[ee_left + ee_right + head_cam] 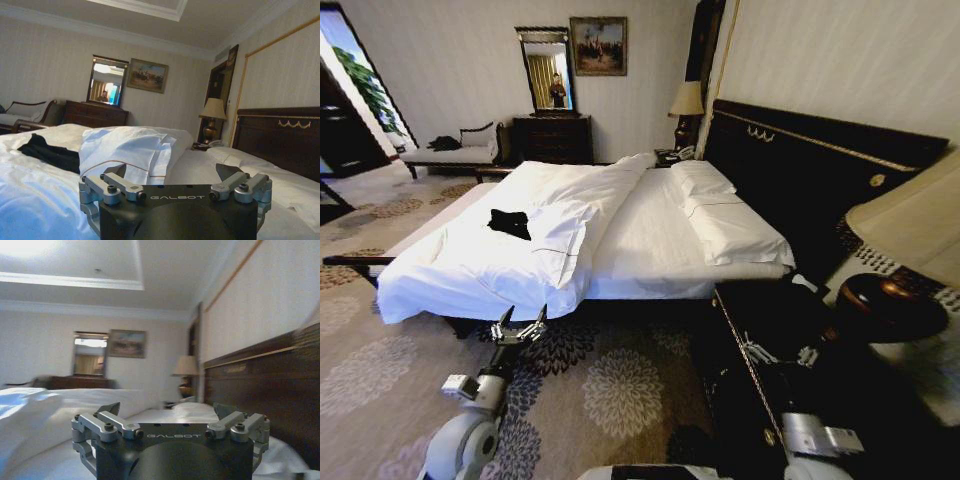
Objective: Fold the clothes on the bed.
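White cotton covers most of the scene: the large double bed (pixel 650 240) with its tall dark wooden headboard carries a smooth duvet whose near half is thrown back into a thick, puffy fold (pixel 565 235). Beside that fold, on the flat side of the bedding farthest from the headboard, lies the small black T-shirt (pixel 509 223), bunched into a limp, crumpled heap; no lettering can be made out. The left gripper (pixel 519 329) hangs low over the patterned carpet just short of the mattress edge, its fingers spread wide. The right gripper (pixel 778 352) waits near the dark bedside table, fingers likewise apart. The shirt is well out of reach, so the step in hand seems to be the approach: closing on the bed, then reaching over the edge to spread the soft cloth flat before any crease.
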Robot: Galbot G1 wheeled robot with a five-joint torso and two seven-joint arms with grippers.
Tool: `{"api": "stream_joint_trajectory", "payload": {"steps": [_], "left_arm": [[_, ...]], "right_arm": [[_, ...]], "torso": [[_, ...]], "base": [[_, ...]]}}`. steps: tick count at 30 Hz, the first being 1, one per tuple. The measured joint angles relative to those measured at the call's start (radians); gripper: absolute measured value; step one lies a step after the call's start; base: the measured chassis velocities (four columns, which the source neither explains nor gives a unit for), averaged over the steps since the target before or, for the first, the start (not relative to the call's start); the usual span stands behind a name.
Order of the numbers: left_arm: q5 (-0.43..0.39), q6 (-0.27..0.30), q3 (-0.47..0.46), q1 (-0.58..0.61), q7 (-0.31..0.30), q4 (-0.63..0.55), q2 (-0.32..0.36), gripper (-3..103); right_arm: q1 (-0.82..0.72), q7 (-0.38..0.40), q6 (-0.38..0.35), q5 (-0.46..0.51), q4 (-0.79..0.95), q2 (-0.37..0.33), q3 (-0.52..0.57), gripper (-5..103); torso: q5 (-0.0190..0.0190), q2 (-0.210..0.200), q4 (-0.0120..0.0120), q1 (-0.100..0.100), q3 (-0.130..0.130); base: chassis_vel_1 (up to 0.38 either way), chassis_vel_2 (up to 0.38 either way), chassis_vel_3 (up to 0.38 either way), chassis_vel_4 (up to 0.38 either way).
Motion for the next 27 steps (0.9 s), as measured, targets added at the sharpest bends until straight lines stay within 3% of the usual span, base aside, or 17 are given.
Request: {"api": "stream_joint_trajectory", "payload": {"steps": [4,9,27], "left_arm": [[0.043,-0.027,0.008,0.020,0.002,-0.001,-0.008,100],[0.051,-0.029,0.018,0.031,0.002,-0.018,-0.030,100],[0.069,-0.037,0.006,0.054,-0.017,-0.016,-0.053,100]], "right_arm": [[-0.002,-0.055,-0.017,0.047,-0.011,-0.031,-0.006,100],[-0.013,-0.066,-0.031,0.055,-0.001,-0.037,-0.006,100],[-0.025,-0.001,-0.106,0.077,-0.011,-0.030,-0.024,100]], "torso": [[0.0000,0.000,0.0000,0.000,0.000],[0.0000,0.000,-0.0001,0.000,0.000],[-0.0001,0.000,0.0001,0.000,0.000]], "base": [[-0.081,0.068,0.069,-0.073],[-0.054,0.056,0.066,-0.057],[-0.087,0.086,0.086,-0.089]]}}
